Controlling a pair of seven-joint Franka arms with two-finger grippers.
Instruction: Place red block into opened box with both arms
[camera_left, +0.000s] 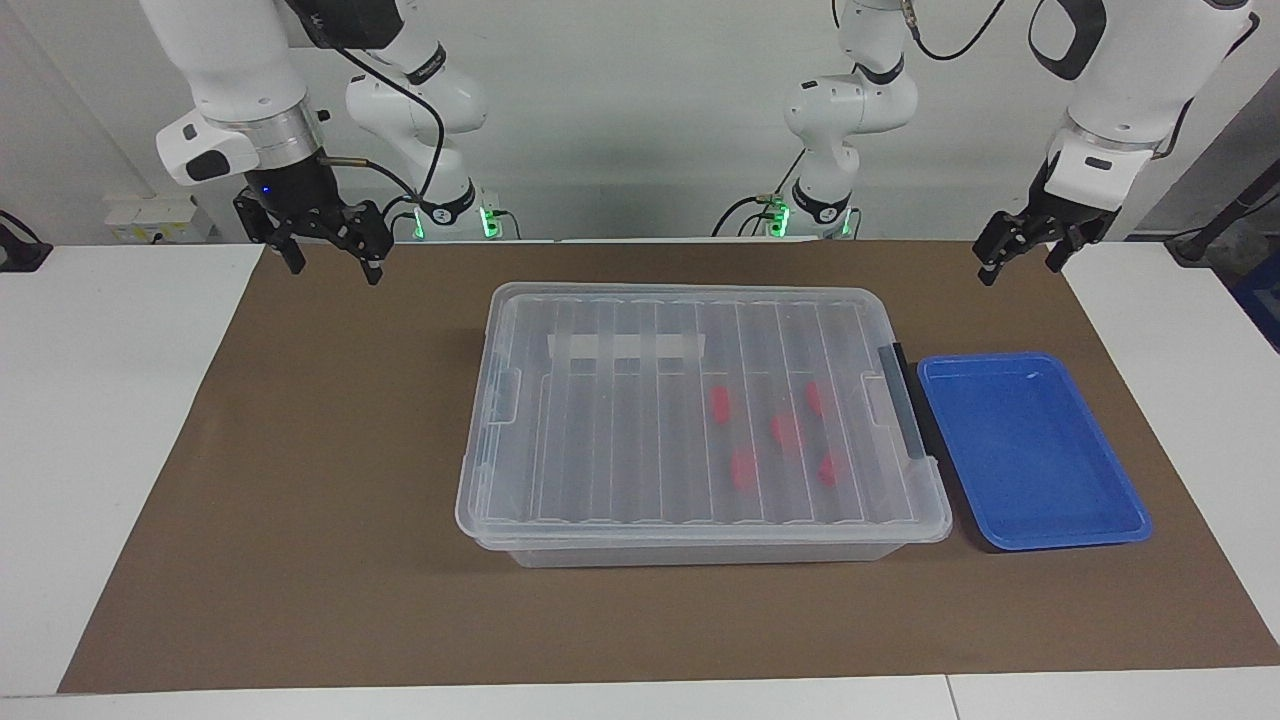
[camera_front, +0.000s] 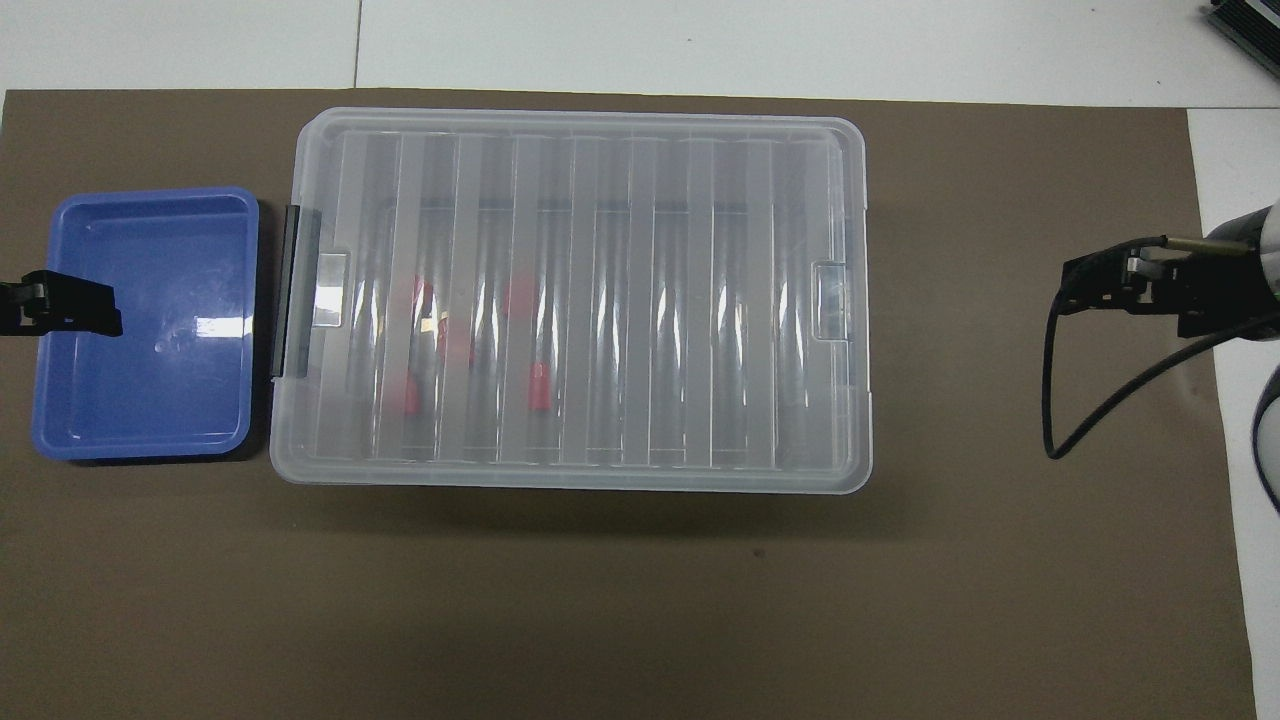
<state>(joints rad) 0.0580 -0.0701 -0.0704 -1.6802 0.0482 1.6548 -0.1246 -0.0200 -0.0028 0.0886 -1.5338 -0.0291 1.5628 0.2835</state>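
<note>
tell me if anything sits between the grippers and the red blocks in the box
Yes: the ribbed clear lid lies shut on the box, covering all five red blocks. The right gripper and left gripper both hang open and empty above the mat, off either end of the box. The blue tray holds nothing.

From my station I can read no text anywhere: the box (camera_left: 700, 420) carries a white tape strip (camera_left: 627, 347) that is blank, the blue tray (camera_left: 1030, 450) bears no label, and the markings on the arm bases (beside the green lights) are too small to make out.
</note>
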